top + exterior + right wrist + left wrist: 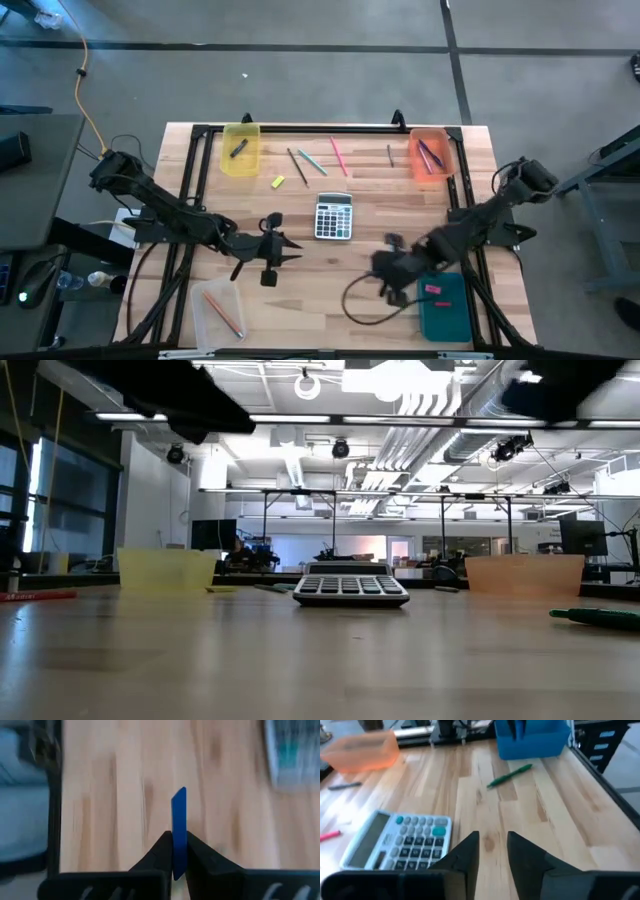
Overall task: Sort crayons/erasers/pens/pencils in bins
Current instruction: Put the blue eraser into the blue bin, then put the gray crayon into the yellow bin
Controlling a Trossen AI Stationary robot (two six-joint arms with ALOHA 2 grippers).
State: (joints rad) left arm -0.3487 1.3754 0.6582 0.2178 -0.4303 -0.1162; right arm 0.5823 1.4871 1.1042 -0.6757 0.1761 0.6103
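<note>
no legible text, calculator (400,841) keys unreadable (blurred)

Calculator (334,217) at table centre, two bins (241,150) (431,154) at far left and far right corners, pencils (318,158) between them, two more bins (217,311) (444,307) at near left and near right, eraser (278,181) left of calculator.

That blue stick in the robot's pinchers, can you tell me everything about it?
It is a short, flat-looking blue eraser, plain, with no label showing. The right gripper is shut on it, one dark finger pressing each side. It pokes straight out past the fingertips, above the bare wooden table, touching nothing else. Its held end shows in front of the fingers.
</note>
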